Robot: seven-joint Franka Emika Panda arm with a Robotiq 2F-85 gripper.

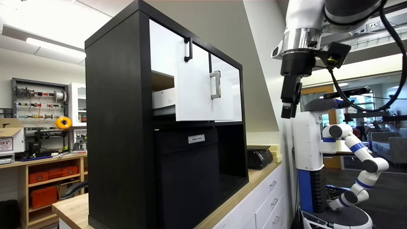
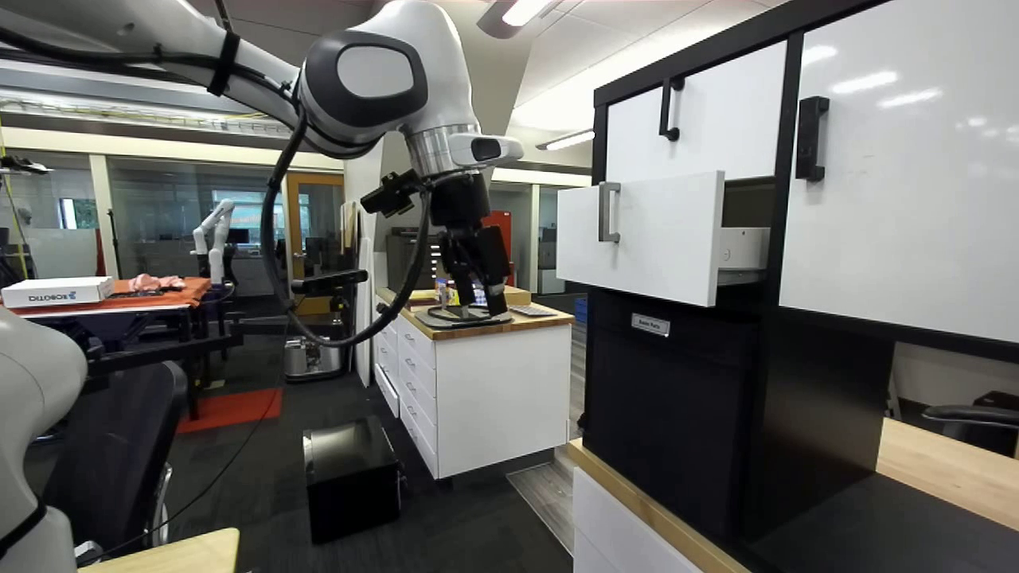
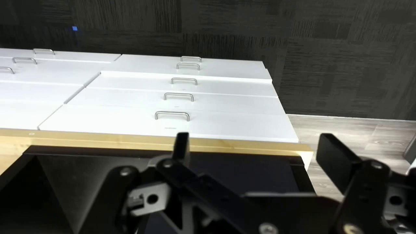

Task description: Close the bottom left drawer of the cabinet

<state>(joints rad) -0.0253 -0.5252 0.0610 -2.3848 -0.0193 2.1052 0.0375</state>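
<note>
So the bottom left drawer (image 2: 673,239) is sitting well out of the cabinet (image 1: 114,127), in the left column, just under a flush white front (image 2: 732,103) with a black handle (image 1: 190,49). It's the one with the silver handle (image 2: 603,213). In an exterior view you can see its white side and the metal rail (image 1: 164,110) underneath. Below that there's a black panel (image 1: 187,178) with a little label (image 1: 196,138), and the whole cabinet stands on a wooden desk (image 1: 73,206).

The gripper (image 3: 253,146) hangs pointing down out in front of the cabinet, apart from the drawer in both exterior views. Its fingers (image 3: 336,162) are spread wide, nothing pinched between them. Can't really make out the open drawer in the wrist view; it's mostly desk drawers (image 3: 234,120) and dark carpet (image 3: 227,29).

My read: this is the approach, pushing hasn't begun. Next it probably needs to line up with the drawer front and shove straight back toward the cabinet. No grasp needed imo. I'd bring the fingers together for a solid nose and push near the middle, clear of the silver handle, so nothing snags or twists.
</note>
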